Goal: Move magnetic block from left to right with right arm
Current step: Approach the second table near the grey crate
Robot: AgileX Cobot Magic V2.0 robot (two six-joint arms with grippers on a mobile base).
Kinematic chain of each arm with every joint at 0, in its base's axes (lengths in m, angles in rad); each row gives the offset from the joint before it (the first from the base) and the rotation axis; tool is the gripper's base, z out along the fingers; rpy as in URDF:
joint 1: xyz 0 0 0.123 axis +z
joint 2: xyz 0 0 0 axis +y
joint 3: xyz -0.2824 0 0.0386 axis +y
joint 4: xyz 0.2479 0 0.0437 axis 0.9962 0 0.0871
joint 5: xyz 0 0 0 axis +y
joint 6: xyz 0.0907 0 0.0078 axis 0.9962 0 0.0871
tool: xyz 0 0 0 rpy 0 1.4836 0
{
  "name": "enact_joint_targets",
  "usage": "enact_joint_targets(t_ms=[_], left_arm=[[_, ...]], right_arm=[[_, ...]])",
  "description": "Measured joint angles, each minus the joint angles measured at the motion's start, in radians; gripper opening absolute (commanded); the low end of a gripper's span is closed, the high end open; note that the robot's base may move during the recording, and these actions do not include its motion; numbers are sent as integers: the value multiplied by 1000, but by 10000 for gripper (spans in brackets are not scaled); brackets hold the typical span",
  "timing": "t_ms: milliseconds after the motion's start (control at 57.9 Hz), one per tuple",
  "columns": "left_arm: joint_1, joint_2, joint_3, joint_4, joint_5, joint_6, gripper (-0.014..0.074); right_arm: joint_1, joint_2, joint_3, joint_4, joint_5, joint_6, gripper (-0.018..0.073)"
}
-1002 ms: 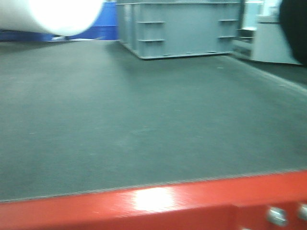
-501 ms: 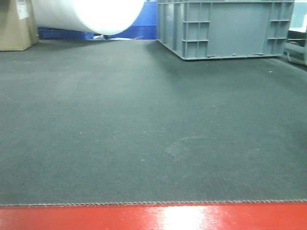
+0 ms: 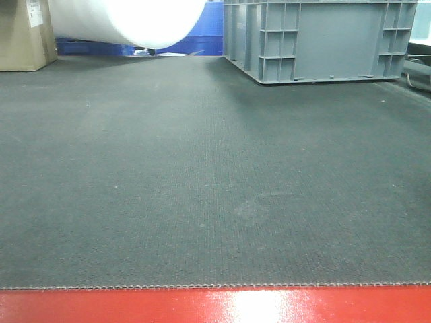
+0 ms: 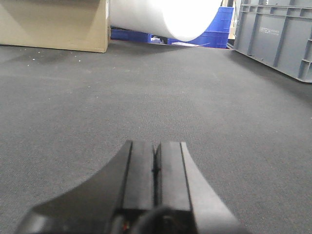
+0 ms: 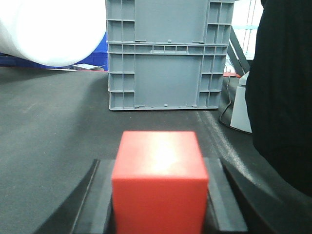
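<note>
Within right gripper only — magnetic block.

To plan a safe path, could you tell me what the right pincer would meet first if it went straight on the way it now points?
Most likely the grey crate, which stands dead ahead of the right pincer and its red cube; the distance is unclear.

Grey ribbed plastic crate stands far right on the dark woven mat, white roll and brown cardboard box far left; small red magnetic block sits between the right gripper's fingers.
</note>
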Motion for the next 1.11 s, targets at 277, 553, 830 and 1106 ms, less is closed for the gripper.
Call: enact_joint_targets(t_ms=[277, 553, 830, 1106], left_arm=[[0, 0, 0, 0, 0, 0, -126], [0, 0, 0, 0, 0, 0, -126], [0, 0, 0, 0, 0, 0, -126], [0, 0, 0, 0, 0, 0, -126]], right_arm=[[0, 0, 0, 0, 0, 0, 328], [0, 0, 0, 0, -5, 0, 328], [0, 112, -80, -9, 83, 0, 328], [154, 432, -214, -27, 210, 0, 328]])
